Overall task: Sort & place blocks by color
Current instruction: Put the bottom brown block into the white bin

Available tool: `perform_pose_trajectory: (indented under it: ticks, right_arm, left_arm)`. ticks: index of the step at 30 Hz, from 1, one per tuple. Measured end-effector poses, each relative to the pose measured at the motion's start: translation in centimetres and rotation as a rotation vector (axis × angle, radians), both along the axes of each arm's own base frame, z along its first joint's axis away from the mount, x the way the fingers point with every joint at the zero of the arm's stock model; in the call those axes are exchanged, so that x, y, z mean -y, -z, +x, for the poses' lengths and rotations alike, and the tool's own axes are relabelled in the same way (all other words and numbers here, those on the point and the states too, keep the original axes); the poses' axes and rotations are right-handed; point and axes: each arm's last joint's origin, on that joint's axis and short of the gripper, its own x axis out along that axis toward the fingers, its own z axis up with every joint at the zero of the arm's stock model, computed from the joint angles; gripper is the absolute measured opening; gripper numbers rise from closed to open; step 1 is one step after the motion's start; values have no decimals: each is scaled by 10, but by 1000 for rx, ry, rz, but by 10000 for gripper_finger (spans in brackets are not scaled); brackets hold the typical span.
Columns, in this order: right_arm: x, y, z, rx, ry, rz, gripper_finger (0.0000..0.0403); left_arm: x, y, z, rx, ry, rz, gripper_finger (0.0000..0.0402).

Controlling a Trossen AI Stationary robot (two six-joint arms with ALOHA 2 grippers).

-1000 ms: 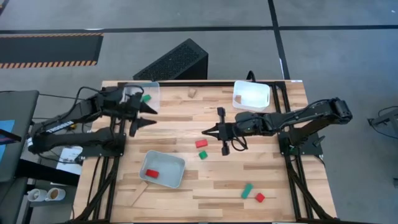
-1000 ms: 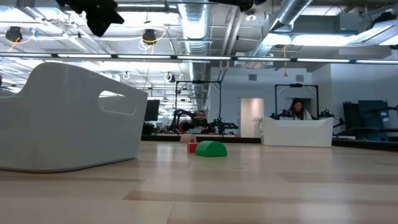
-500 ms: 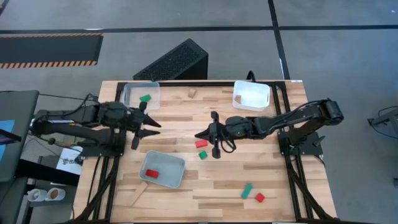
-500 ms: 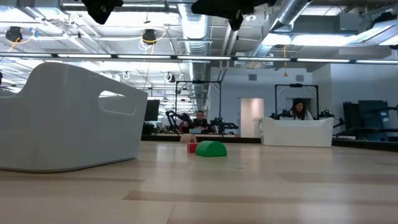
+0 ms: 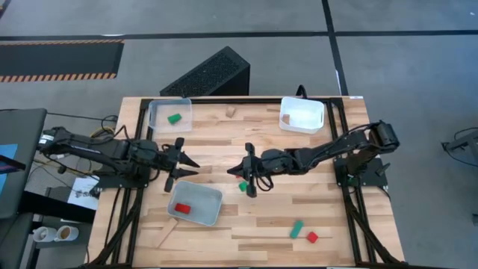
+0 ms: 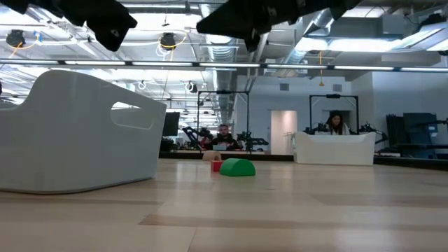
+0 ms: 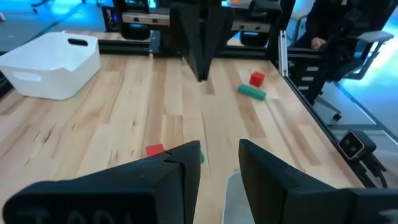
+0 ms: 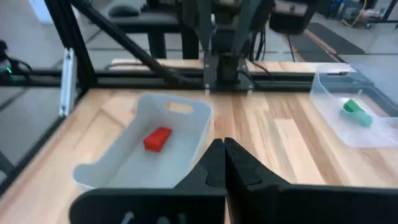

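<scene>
My left gripper (image 5: 194, 169) (image 7: 219, 152) is open and hangs in the air just beyond the far edge of the near tray (image 5: 213, 196). That tray holds a red block (image 5: 183, 208) (image 8: 158, 138). My right gripper (image 5: 231, 170) (image 8: 221, 146) is shut and empty, above mid-table. It hides a loose red block (image 7: 155, 149) in the high view. A green block (image 5: 243, 186) lies beside that one. The translucent far-left tray (image 5: 157, 112) holds a green block (image 5: 174, 117) (image 8: 354, 111). A green bar (image 5: 297, 229) (image 7: 252, 92) and a red block (image 5: 311, 237) (image 7: 257, 78) lie near the near-right corner.
The white far-right tray (image 5: 314, 119) (image 7: 53, 65) holds a light wood block (image 5: 285, 118). Another light wood block (image 5: 231, 111) lies by the far edge, and a light wood bar (image 5: 166, 233) by the near edge. People sit in the room beyond the table.
My left gripper has left the far-left tray, moving toward the near edge and rightward to the near tray, and has come lower. My right gripper has moved left over the loose red block, which it now covers, and has also come lower. No block has moved.
</scene>
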Motion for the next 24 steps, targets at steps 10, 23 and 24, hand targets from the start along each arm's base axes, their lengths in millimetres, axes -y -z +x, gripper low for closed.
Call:
perform_pose_trajectory:
  ticks: [10, 23, 24]
  right_arm:
    - [1, -6, 0, 37, 3, 11, 8]
    - [3, -3, 0, 9, 7, 0, 8]
    - [3, -3, 0, 9, 7, 0, 8]
  left_arm:
    - [1, 3, 0, -3, 18, -8, 95]
    - [1, 3, 0, -5, 11, -23, 95]
    - [1, 3, 0, -5, 11, -23, 95]
